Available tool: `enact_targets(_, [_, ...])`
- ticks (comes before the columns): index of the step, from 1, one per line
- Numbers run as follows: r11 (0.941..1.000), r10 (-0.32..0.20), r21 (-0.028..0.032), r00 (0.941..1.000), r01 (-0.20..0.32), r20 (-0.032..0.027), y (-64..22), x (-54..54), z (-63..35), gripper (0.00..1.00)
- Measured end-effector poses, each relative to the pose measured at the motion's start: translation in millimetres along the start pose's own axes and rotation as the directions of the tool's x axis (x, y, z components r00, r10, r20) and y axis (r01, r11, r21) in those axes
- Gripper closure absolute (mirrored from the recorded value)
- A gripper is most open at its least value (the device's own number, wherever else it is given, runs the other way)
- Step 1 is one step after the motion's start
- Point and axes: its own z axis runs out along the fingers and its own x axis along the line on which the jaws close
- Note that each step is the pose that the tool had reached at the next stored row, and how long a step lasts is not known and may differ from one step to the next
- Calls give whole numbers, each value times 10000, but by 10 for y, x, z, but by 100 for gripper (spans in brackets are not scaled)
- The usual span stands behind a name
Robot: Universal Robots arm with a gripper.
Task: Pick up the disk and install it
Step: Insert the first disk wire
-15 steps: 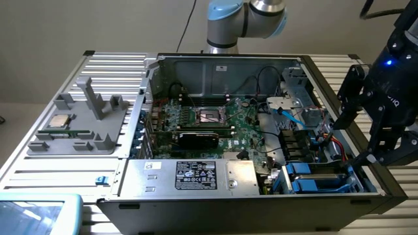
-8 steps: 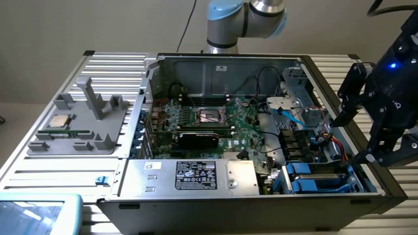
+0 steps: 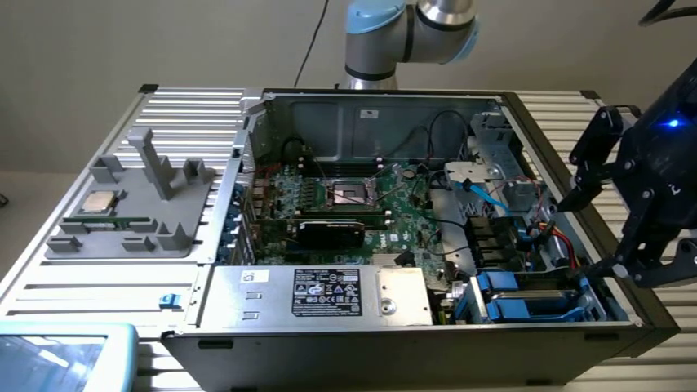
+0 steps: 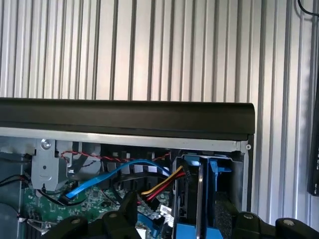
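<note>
The disk (image 3: 521, 298), told by its blue rails, appears to sit in the drive bay at the near corner of the open computer case (image 3: 360, 114), on the exterior view's right, just beside a bundle of red, yellow and blue cables (image 4: 159, 185). The tool (image 3: 588, 237) hangs over that corner with its jaws spread wide and nothing between them. I judge the disk placed and released, though I cannot tell whether it is fully seated.
</note>
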Motion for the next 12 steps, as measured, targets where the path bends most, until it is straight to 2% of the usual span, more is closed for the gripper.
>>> enact_targets(1, [10000, -22, 2, 10000, 22, -48, -8, -10, -3, 28])
enact_targets(2, [10000, -47, 4, 10000, 47, -68, -17, -25, -5, 28])
enact_targets(5, [9999, -143, 19, 9999, 143, -80, -44, -75, -15, 28])
enact_targets(12, [9995, -302, 30, 9995, 302, -96, -61, -105, -22, 28])
